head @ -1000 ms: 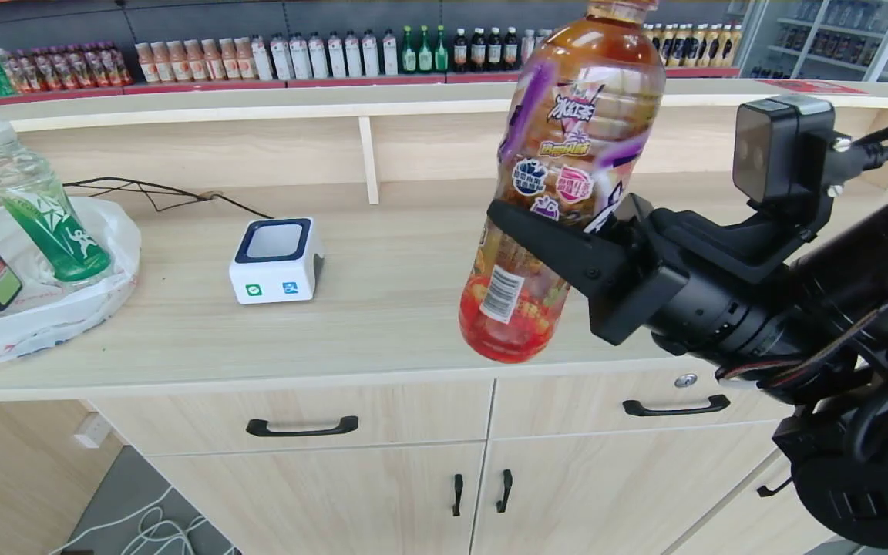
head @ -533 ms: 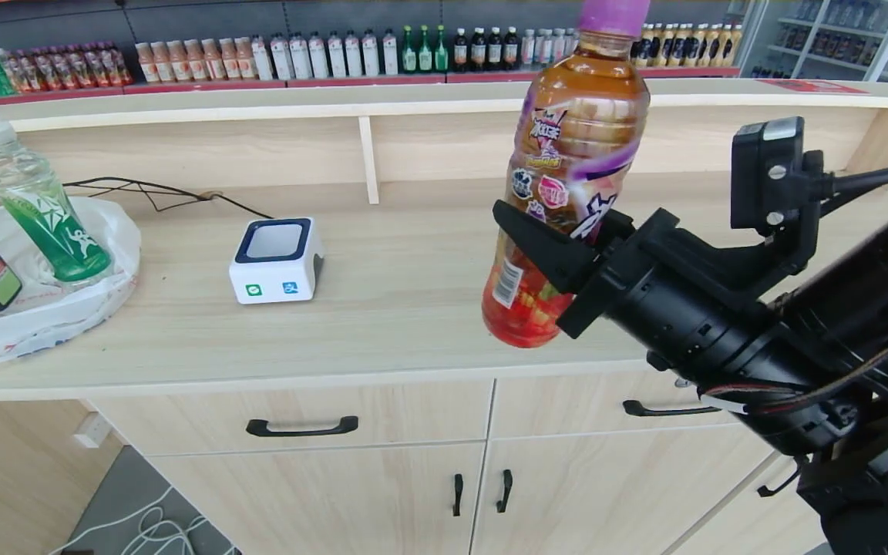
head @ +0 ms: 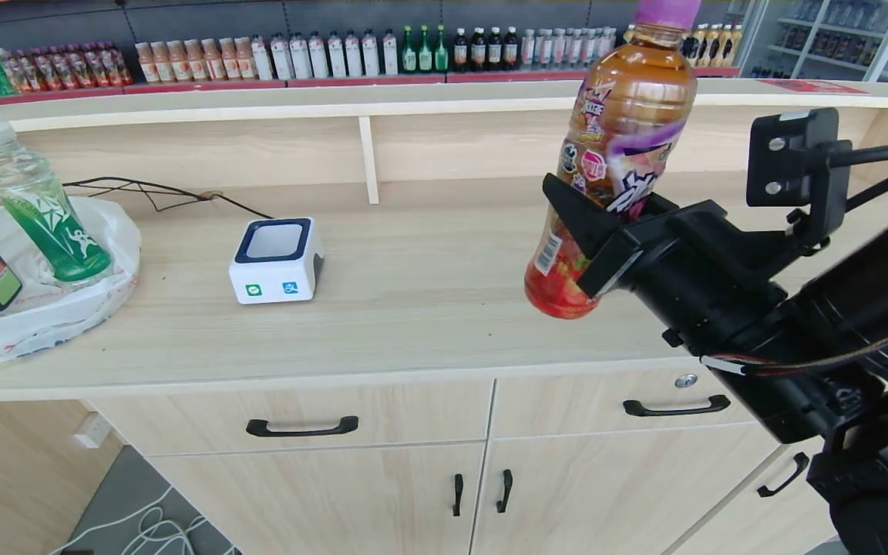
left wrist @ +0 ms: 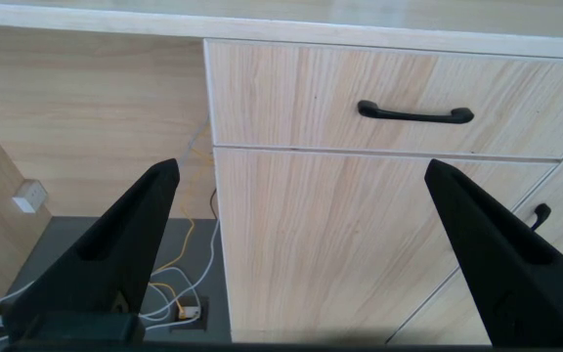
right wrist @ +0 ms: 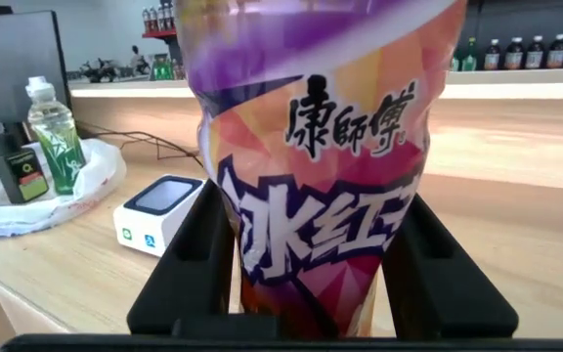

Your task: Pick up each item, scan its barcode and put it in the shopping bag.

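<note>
The left pincer (left wrist: 301, 244) gapes wide, empty, low before the pale wood cupboard front (left wrist: 360, 225). Far left on the table (head: 413, 324), a clear green-labelled bottle (head: 35, 204) stands on the crumpled white plastic shopping bag (head: 51, 324). Mid-table sits a small white cube scanner (head: 276, 260). Well right of it, the right pincer (head: 594, 220) is clamped round the lower half of a purple-capped amber tea bottle (head: 633, 108), nearly upright, held clear of the table.

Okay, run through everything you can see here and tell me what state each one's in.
tea bottle, capped, near upright, held in the air
right gripper, shut on the tea bottle
left gripper, open, empty
green bottle, capped, standing on the shopping bag
shopping bag, spread on the counter
drawers, shut
</note>
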Robot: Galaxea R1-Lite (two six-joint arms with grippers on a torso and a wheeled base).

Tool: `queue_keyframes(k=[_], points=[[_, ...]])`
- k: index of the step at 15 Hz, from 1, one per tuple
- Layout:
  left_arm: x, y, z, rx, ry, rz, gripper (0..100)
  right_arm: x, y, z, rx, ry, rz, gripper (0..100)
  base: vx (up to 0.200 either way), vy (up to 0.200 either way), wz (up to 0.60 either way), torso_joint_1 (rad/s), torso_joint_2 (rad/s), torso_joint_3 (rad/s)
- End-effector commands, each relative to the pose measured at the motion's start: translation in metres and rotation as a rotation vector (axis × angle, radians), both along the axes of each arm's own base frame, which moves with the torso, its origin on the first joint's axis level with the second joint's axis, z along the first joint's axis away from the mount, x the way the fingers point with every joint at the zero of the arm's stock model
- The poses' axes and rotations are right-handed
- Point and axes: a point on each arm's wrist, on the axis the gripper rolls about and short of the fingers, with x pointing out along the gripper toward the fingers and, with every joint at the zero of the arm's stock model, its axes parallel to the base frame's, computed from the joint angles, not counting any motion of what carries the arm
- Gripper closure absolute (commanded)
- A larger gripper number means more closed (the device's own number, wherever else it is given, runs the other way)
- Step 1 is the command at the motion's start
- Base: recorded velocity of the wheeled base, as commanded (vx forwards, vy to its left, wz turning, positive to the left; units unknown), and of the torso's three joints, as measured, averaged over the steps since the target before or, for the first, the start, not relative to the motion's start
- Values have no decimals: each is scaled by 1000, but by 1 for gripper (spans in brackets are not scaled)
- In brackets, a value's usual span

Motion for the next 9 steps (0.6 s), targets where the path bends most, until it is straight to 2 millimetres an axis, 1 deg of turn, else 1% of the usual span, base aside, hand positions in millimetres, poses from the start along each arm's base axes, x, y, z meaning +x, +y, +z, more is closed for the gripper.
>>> queue_keyframes(k=[1,2,4,5,6,7,9], points=[[0,0,0,1,0,0,0,1,-1,-2,5,12,-28,100,0,0,0,0,0,0],[0,0,0,1,0,0,0,1,-3,-2,23,25,-74,100,0,0,0,0,0,0],[0,0,0,0,0,0,0,1,-4,-1,43,30,-102,100,0,0,0,0,0,0],[0,0,0,-2,0,0,0,3,-8,0,64,25,-113,100,0,0,0,0,0,0],[0,0,0,0,0,0,0,6,-14,0,103,33,-114,100,0,0,0,0,0,0],[0,0,0,0,0,0,0,6,-16,0,140,42,-99,100,0,0,0,0,0,0],[0,0,0,0,0,0,0,6,-22,-4,157,57,-103,100,0,0,0,0,0,0]])
